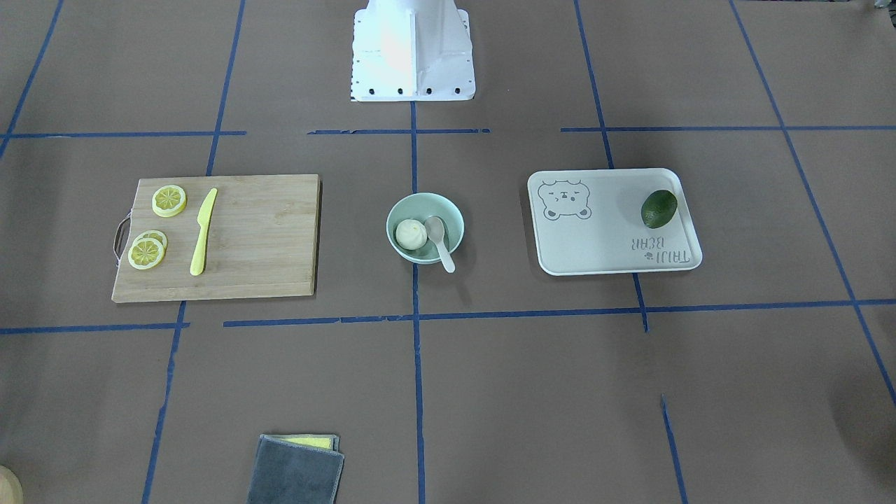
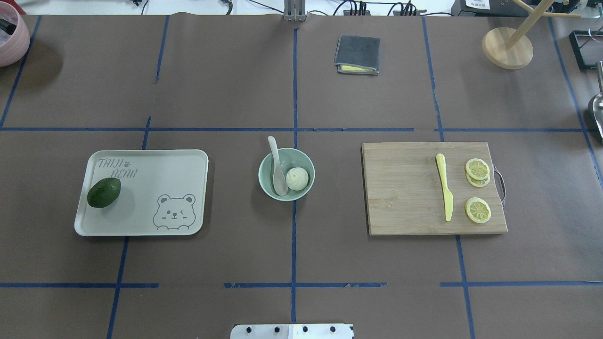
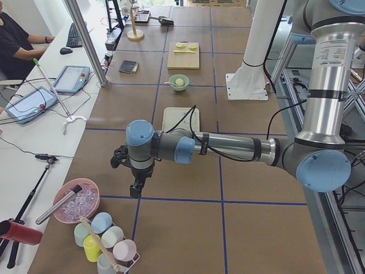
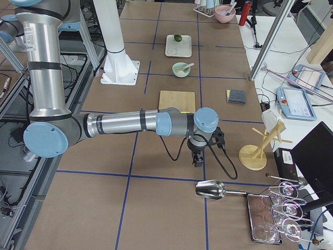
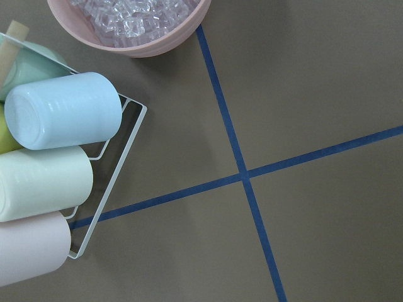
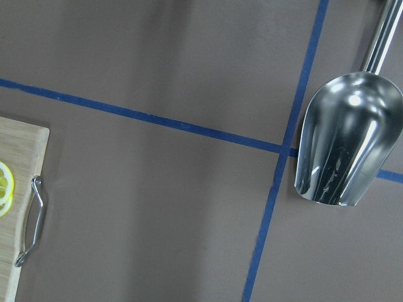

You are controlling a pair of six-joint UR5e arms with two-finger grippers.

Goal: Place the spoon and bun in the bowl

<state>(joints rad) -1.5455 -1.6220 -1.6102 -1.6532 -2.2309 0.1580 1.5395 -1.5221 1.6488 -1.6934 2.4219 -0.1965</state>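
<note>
Bun (image 2: 297,179) and spoon (image 2: 278,169) lie inside mint-green bowl (image 2: 305,160), task apparently complete, no further move needed; left claw (image 3: 136,191), right claw (image 4: 198,161): empty, whether open or closed cannot be told.

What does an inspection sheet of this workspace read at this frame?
Surface: brown paper with a blue tape grid.
Job's things: bun and spoon lie in mint bowl; spoon handle leans over the rim.
Clutter: avocado on bear-print tray; yellow knife, lemon slices on cutting board; folded grey cloth.
Grippers: left gripper, right gripper hang at opposite table ends, away from the bowl; fingers' state cannot be told.
Cables: black cable loops at right wrist.
Surroundings: operator at desk; metal scoop; cup rack; pink ice bowl.
</note>
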